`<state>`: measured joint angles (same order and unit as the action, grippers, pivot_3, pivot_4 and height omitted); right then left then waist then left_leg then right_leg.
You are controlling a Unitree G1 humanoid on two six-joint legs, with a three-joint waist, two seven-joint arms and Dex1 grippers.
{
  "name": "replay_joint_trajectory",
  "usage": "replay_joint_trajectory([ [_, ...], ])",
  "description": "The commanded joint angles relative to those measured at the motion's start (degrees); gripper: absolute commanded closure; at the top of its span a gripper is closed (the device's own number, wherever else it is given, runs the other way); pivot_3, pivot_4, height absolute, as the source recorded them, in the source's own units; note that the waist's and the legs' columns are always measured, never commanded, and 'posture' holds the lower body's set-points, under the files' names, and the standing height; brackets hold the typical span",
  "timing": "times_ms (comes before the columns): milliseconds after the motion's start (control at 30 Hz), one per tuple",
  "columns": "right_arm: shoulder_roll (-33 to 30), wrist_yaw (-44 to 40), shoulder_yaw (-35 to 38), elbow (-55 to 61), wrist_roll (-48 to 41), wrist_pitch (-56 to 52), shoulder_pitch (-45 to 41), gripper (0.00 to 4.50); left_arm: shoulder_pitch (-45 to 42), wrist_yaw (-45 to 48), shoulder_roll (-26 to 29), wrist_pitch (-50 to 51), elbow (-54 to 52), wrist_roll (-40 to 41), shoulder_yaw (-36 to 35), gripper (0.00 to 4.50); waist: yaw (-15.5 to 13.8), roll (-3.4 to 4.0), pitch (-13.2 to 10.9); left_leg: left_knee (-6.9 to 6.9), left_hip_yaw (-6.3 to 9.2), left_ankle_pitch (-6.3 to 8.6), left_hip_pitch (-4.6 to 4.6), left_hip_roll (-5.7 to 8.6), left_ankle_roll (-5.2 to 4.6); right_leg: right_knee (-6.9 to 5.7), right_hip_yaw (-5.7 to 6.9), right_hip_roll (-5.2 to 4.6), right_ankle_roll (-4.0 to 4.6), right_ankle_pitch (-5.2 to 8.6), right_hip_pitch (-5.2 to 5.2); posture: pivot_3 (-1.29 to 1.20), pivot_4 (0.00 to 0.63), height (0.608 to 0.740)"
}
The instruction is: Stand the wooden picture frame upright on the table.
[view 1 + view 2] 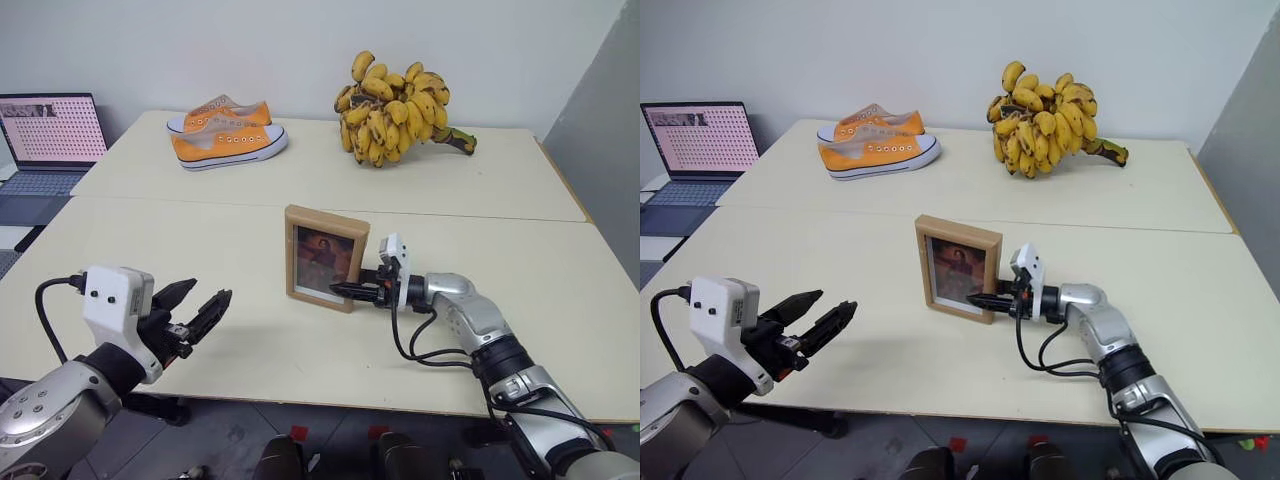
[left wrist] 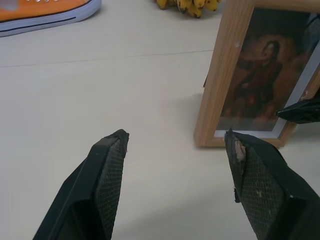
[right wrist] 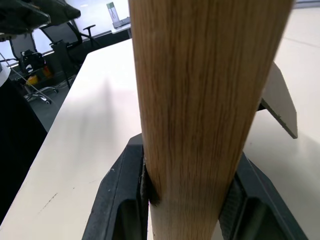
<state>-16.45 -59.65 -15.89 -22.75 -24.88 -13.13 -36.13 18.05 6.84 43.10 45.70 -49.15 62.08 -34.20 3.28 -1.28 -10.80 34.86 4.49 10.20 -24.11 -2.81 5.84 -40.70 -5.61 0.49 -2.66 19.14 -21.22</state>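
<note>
The wooden picture frame (image 1: 325, 257) stands upright on the table (image 1: 200, 230), on the near section just in front of the seam, its brownish portrait facing the robot. In the right wrist view its light-wood edge (image 3: 200, 115) rises between the two black fingers (image 3: 120, 200), which press against it on both sides, and a grey prop leg sticks out behind it.

The right gripper (image 1: 352, 291) reaches in level from the frame's right side and is closed on the lower right edge of the frame, one finger on the front and one behind.

The left gripper (image 1: 197, 308) hangs over the near left part of the table, well apart from the frame, its fingers (image 2: 107, 180) spread wide with nothing between them. In the left wrist view the frame stands beyond the fingers, off to the side of one of them, not touching either.

Farther back, on the far section, a pair of orange sneakers (image 1: 228, 135) lies to the left and a bunch of bananas (image 1: 395, 108) to the right. A laptop (image 1: 50, 130) sits open beyond the table's left end.
</note>
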Motion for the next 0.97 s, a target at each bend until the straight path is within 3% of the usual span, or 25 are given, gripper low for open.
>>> replay_joint_trajectory([
  [33,0.34,0.93,1.82,1.95,1.94,0.07,0.01,1.85,-1.13,-0.35,0.86,-0.57,-1.06,1.28,-0.59,1.16,0.00,0.00,0.00,0.00,0.00,0.00,0.00,0.00,0.00,0.00,0.01,0.00,0.00,0.00,0.00,0.00,0.150,0.740],
  [133,0.57,1.32,1.92,2.14,3.79,1.11,0.23,1.26,-2.15,-0.17,1.28,-0.38,-1.21,1.84,0.47,1.16,0.00,0.00,0.00,0.00,0.00,0.00,0.00,0.00,0.00,0.01,0.01,0.00,-0.01,0.01,0.00,0.00,0.150,0.740],
  [333,-0.92,2.13,2.60,5.11,6.43,0.69,2.21,1.26,-6.94,0.96,2.92,-0.45,-0.55,3.22,3.64,1.16,-0.05,-0.01,0.00,-0.02,0.00,0.00,-0.01,0.00,0.01,0.06,0.01,0.00,-0.02,0.01,0.01,0.00,0.150,0.740],
  [600,-13.47,2.68,6.65,21.11,7.81,-4.41,10.09,1.26,-16.26,1.02,3.66,-0.42,1.69,3.18,9.86,1.16,-0.62,0.00,0.00,-0.02,0.02,0.01,-0.13,0.01,0.01,0.27,0.03,-0.01,-0.05,0.02,0.02,0.00,0.150,0.740],
  [733,-18.34,6.42,13.90,35.55,1.76,-14.43,12.04,1.26,-19.41,2.94,3.50,-0.61,3.95,2.31,12.36,1.16,-0.34,0.02,-0.02,-0.04,0.02,0.01,-0.22,0.00,0.00,0.31,0.00,0.00,-0.05,0.03,-0.06,0.00,0.150,0.740],
  [967,-16.47,17.20,21.17,48.71,-8.11,-29.53,10.47,1.26,-25.16,2.42,2.86,0.90,8.70,2.83,15.12,1.16,-0.20,0.00,0.00,-0.03,0.07,0.01,-0.25,-0.01,0.00,0.32,0.04,0.04,-0.06,0.03,-0.06,0.00,0.150,0.740],
])
